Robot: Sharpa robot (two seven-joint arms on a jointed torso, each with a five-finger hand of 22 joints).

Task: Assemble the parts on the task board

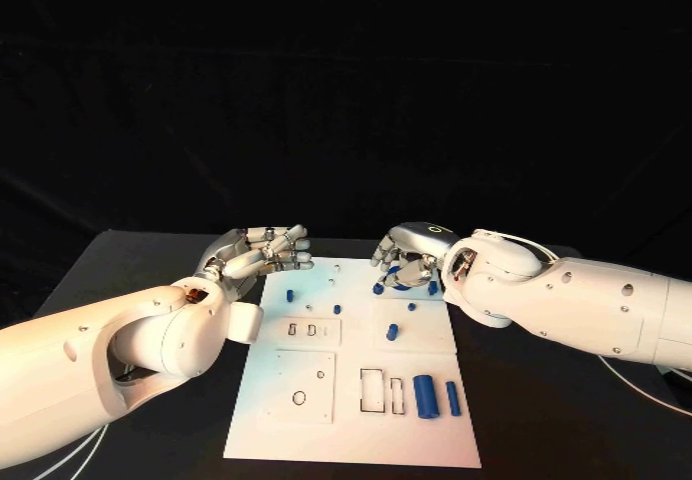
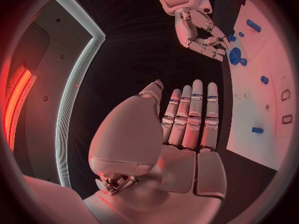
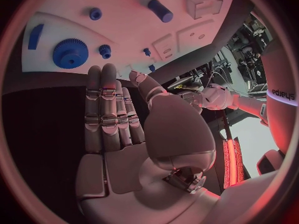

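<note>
White board (image 1: 310,400) in the lower middle of the head frame, on a black table (image 1: 130,260). Near its bottom right, a thick blue cylinder (image 1: 426,396) lying just beside a thinner blue rod (image 1: 453,398), both lengthwise; left of them, 2 narrow rectangular slots (image 1: 372,389). Further up the board, several small blue pegs: 1 at the upper left (image 1: 290,296), 1 at mid-board (image 1: 336,310), 1 near the centre right (image 1: 392,331).

Left hand (image 1: 267,250) at the board's upper left corner, left of centre in the head frame, fingers loosely curled and apart, nothing in them; in the left wrist view, seen with fingers straight and side by side, palm bare (image 2: 187,129).

Right hand (image 1: 408,255) above the board's top right edge, fingers bent down toward a blue gear (image 1: 389,285) partly hidden beneath them. Not clear from the head view whether touching. In the right wrist view, fingers extended and close together (image 3: 109,114), holding nothing, with the gear (image 3: 70,53) lying on the board beyond the fingertips, a blue bar (image 3: 35,36) at the board's edge next to it.
</note>
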